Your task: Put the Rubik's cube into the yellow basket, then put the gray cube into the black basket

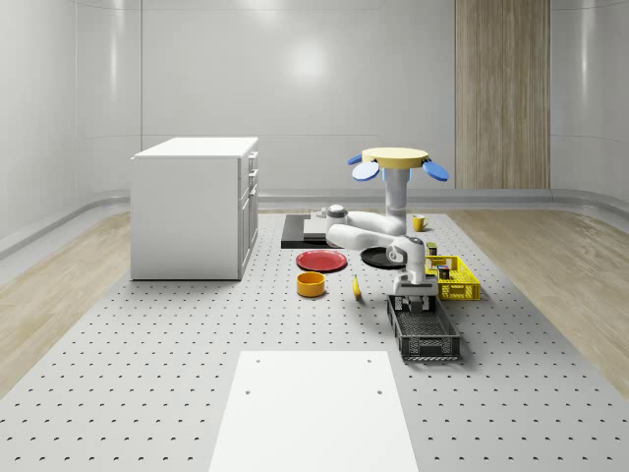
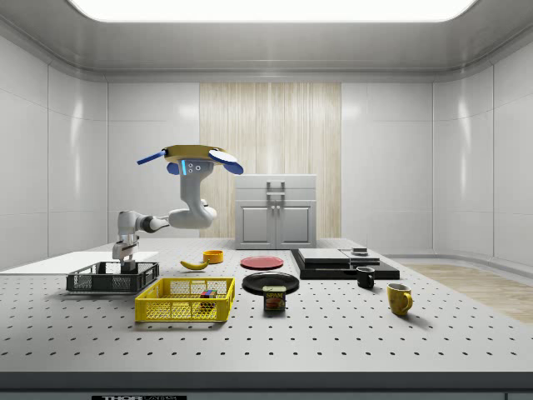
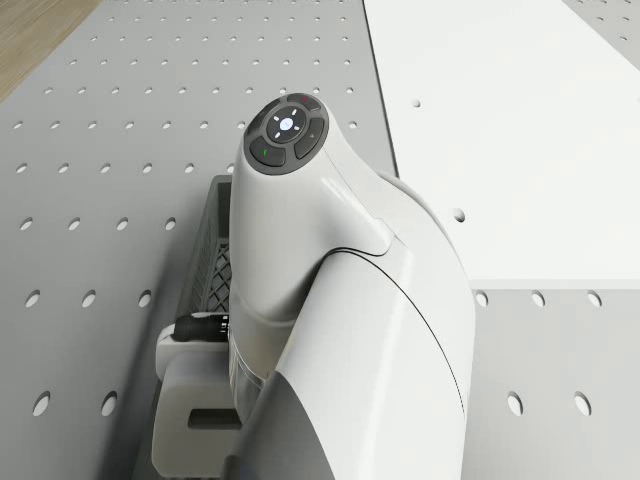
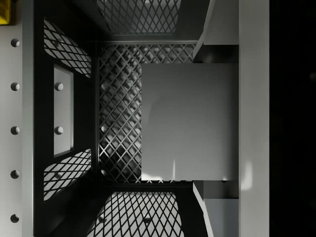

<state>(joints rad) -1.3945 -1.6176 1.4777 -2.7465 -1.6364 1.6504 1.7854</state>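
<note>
The gray cube (image 4: 190, 121) is seen in the wrist view clenched between the two fingers (image 4: 217, 29) of the hand, low inside the black basket (image 4: 118, 118) above its mesh floor. In the whole-scene view the hand (image 1: 414, 303) is lowered into the black basket (image 1: 425, 334), which lies nearest on the tabletop (image 1: 147, 393). Just behind it the yellow basket (image 1: 460, 280) is placed, and the Rubik's cube (image 2: 208, 297) is seen inside it in the side view. Farther back, the drone (image 1: 396, 162) is seen hovering above the tabletop, beyond both baskets, with its arm (image 1: 369, 236) stretched toward them.
</note>
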